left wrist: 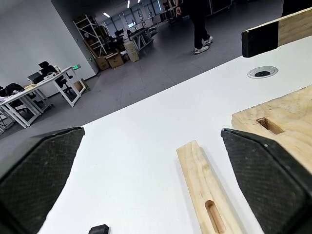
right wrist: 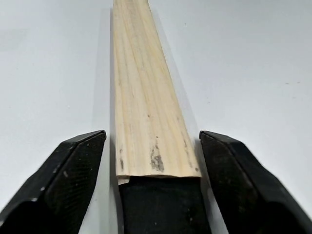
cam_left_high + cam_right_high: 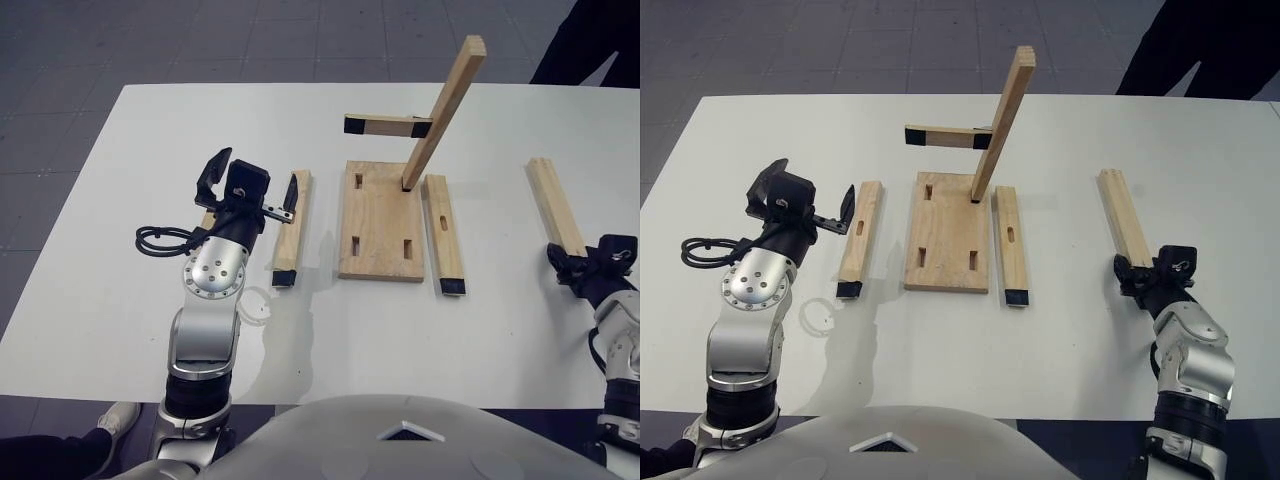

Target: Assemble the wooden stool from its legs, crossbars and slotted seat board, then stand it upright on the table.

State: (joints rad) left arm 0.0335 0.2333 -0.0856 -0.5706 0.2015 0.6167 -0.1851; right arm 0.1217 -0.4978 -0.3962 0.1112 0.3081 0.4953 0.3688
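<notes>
Wood: counting one seat board (image 3: 380, 222) and six sticks (image 3: 292, 228).
Spreading wide and gripping nothing: left gripper (image 3: 252, 190) left of seat board, right gripper (image 3: 1143, 272) straddling, partly hiding, stick farthest right (image 3: 555, 205).

No lettering, number or label can be read anywhere; a small green lit sign (image 1: 75, 67) in the room behind perhaps carries print, too small to tell.

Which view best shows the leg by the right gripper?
The right wrist view: the leg lies close up between the right gripper's open fingers, black end nearest. The eye views show its length, farther off.
</notes>
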